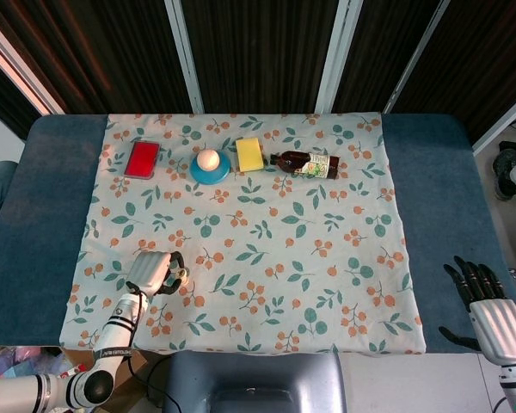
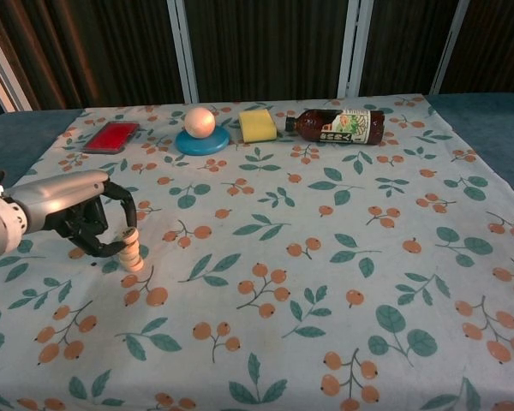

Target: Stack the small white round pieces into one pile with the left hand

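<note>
Floral cloth [image 2: 343,282] covers the blue tabletop [image 1: 43,215]. Left hand [image 2: 86,224], fingers curled, pinches the top of a pile of small white round pieces [image 2: 130,248] standing upright near the cloth's front-left edge. Right hand [image 1: 490,314] hangs off the tabletop's right side, fingers spread, holding nothing. Along the far edge: red case [image 2: 110,136], ball on blue dish [image 2: 200,130], yellow sponge [image 2: 258,125], brown bottle [image 2: 338,126] lying on its side.

Two things carried print: the brown bottle [image 2: 337,126] lying on its side at the upper middle of the chest view wore a pale label [image 2: 347,125] with dark characters, too small to be read. The black band on the left arm in the head view showed white writing.
</note>
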`<action>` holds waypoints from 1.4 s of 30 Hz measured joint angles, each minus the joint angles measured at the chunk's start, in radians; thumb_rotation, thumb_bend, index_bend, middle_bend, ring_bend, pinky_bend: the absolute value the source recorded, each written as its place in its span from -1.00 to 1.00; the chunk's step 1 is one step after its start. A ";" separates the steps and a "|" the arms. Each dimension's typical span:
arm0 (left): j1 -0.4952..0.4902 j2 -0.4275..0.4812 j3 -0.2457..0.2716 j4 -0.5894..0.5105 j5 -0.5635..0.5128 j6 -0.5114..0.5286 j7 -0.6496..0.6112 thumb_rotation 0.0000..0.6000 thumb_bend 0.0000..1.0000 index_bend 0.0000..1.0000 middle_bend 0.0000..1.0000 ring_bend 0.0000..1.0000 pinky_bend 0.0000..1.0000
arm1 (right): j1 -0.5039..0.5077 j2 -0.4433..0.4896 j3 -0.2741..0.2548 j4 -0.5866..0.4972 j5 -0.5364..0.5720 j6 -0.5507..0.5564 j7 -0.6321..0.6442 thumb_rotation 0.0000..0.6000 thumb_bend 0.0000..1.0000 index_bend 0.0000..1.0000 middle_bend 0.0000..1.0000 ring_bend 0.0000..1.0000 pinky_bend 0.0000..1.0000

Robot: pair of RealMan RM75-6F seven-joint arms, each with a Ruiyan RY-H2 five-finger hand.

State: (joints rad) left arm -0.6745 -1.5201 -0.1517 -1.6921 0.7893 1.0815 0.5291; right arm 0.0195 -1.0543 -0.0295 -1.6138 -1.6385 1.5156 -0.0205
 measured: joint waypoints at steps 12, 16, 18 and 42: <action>-0.002 -0.003 0.010 0.013 0.012 0.003 -0.009 1.00 -0.23 -0.12 1.00 1.00 1.00 | 0.000 0.001 0.000 -0.001 0.001 -0.001 -0.002 1.00 -0.86 -1.00 -1.00 -1.00 -1.00; -0.002 -0.002 0.011 0.019 0.011 0.001 -0.013 1.00 -0.23 -0.12 1.00 1.00 1.00 | 0.000 0.001 0.000 -0.002 0.002 -0.002 -0.003 1.00 -0.86 -1.00 -1.00 -1.00 -1.00; -0.002 -0.001 0.011 0.022 0.011 0.001 -0.016 1.00 -0.23 -0.12 1.00 1.00 1.00 | 0.000 0.001 0.000 -0.002 0.003 -0.002 -0.003 1.00 -0.86 -1.00 -1.00 -1.00 -1.00; 0.026 0.043 0.018 -0.041 0.115 0.032 -0.091 1.00 -0.23 -0.26 1.00 1.00 1.00 | -0.003 0.001 0.002 -0.001 0.001 0.005 0.000 1.00 -0.86 -1.00 -1.00 -1.00 -1.00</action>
State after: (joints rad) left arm -0.6482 -1.4774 -0.1336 -1.7334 0.9039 1.1134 0.4377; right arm 0.0168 -1.0537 -0.0280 -1.6147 -1.6374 1.5208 -0.0202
